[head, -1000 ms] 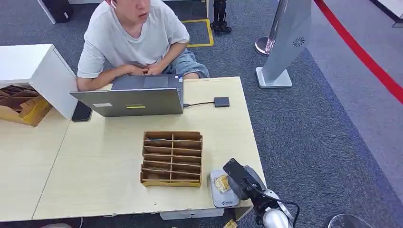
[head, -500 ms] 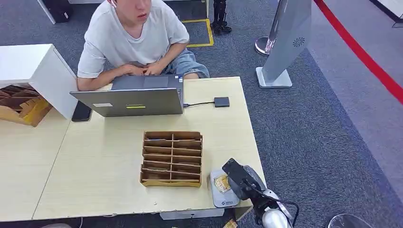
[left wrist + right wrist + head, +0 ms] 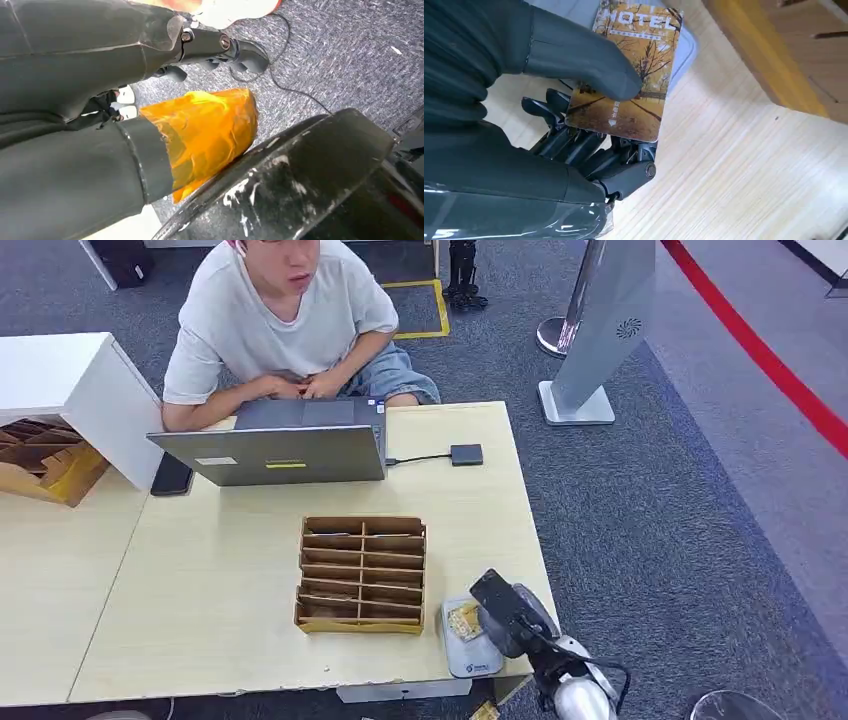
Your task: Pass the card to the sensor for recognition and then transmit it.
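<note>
Right hand (image 3: 500, 612): positioned at the near right corner of the tabletop (image 3: 200, 610). In the right wrist view, the thumb (image 3: 584, 62) presses on the printed face of the card (image 3: 634, 65) and the darker fingers (image 3: 589, 145) support it from behind; the hand is clamped on the card.

Card: yellow-brown, autumn-tree print, the word "HOTEL" at one end. In the head view it is held just over the sensor (image 3: 470, 640); whether it touches the sensor cannot be told.

Sensor: a flat light grey pad with rounded corners, lying at the near right corner of the tabletop, just right of the card organiser (image 3: 362, 574).

Left hand (image 3: 210, 45): seen in the left wrist view above grey carpet (image 3: 350, 50), with the fingers stretched out. Whether it holds anything cannot be told. An orange-yellow wrapping (image 3: 205, 130) covers the end of its thumb.

Card organiser: a brown cardboard rack with rows of slots in two columns, standing at mid-depth on the tabletop, left of the sensor.

Laptop (image 3: 280, 445): grey, open, at the far edge of the tabletop with its lid back facing the robot. A cable runs from its right side to a small dark adapter (image 3: 466, 454) lying on the tabletop.

Phone (image 3: 172, 475): dark, lying left of the laptop.

Person (image 3: 280, 330): seated at the far side behind the laptop, in a light T-shirt, forearms resting at the tabletop edge.

White box unit (image 3: 70, 390): at the far left. An open cardboard box (image 3: 45, 465) sits just near of it.

Grey standing sign (image 3: 600, 330): on the carpet, far right of the tabletop.
</note>
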Action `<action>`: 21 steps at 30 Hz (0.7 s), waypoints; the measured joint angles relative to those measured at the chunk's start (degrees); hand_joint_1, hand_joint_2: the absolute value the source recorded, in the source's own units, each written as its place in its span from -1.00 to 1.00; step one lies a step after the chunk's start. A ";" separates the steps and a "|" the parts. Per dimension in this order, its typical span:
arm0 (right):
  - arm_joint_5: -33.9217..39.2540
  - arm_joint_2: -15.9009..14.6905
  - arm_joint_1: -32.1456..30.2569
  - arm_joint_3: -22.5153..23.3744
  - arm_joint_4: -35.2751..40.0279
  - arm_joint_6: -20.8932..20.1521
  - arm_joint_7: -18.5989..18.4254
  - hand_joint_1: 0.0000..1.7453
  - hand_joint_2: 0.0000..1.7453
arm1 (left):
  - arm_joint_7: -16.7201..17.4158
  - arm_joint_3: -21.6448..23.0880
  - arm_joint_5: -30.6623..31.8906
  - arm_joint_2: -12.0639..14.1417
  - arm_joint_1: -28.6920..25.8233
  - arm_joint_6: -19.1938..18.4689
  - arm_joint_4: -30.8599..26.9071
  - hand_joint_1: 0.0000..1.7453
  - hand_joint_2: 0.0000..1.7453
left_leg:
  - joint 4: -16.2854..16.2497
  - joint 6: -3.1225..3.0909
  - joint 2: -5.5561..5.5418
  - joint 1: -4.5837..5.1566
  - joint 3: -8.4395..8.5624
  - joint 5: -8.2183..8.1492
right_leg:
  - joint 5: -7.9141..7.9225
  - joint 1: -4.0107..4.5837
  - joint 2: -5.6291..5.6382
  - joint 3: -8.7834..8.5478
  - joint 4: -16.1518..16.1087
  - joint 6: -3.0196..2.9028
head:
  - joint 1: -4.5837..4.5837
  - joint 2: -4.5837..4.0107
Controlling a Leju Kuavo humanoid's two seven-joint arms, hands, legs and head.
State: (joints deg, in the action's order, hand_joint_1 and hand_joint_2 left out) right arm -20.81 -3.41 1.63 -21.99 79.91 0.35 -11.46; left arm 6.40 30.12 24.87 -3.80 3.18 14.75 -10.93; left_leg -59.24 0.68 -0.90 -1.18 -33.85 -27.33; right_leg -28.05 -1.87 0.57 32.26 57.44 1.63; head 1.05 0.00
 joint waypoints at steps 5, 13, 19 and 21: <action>1.27 0.00 -0.15 0.50 0.98 -0.11 0.33 1.00 1.00 | -0.09 -0.26 0.04 0.00 -0.02 0.00 0.00 -1.00 -1.00 | 0.00 0.00 0.00 0.00 0.00 0.00 | 0.00 0.00 0.00 0.00 0.00 0.00 | 0.00 0.00; 4.61 0.00 -0.46 0.85 3.24 -0.31 2.08 1.00 1.00 | -0.55 -0.50 0.07 0.02 -0.09 0.07 0.00 -1.00 -1.00 | 0.00 0.00 0.00 0.00 0.00 0.00 | 0.00 0.00 0.00 0.00 0.00 0.00 | 0.00 0.00; 5.82 0.00 -0.48 0.85 5.53 -0.31 3.35 1.00 1.00 | -0.77 -1.20 0.07 0.00 -0.11 0.09 0.00 -1.00 -1.00 | 0.00 0.00 0.00 0.00 -0.01 0.00 | 0.00 0.00 0.00 0.00 0.00 0.00 | 0.00 0.00; 5.88 0.00 -0.47 0.83 6.43 -0.31 3.96 1.00 1.00 | -0.83 -1.33 0.07 0.00 -0.15 0.09 0.00 -1.00 -1.00 | 0.00 0.00 0.00 0.00 -0.01 0.00 | 0.00 0.00 0.00 0.00 0.00 0.00 | 0.00 0.00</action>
State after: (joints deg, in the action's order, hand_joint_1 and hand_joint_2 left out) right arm -14.93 -3.41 1.15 -21.16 86.34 0.04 -7.50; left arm 5.57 28.79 24.94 -3.80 3.03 14.84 -10.93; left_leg -59.24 0.68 -0.91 -1.18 -33.86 -27.33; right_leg -28.05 -1.87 0.57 32.27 57.44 1.63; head 1.05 0.00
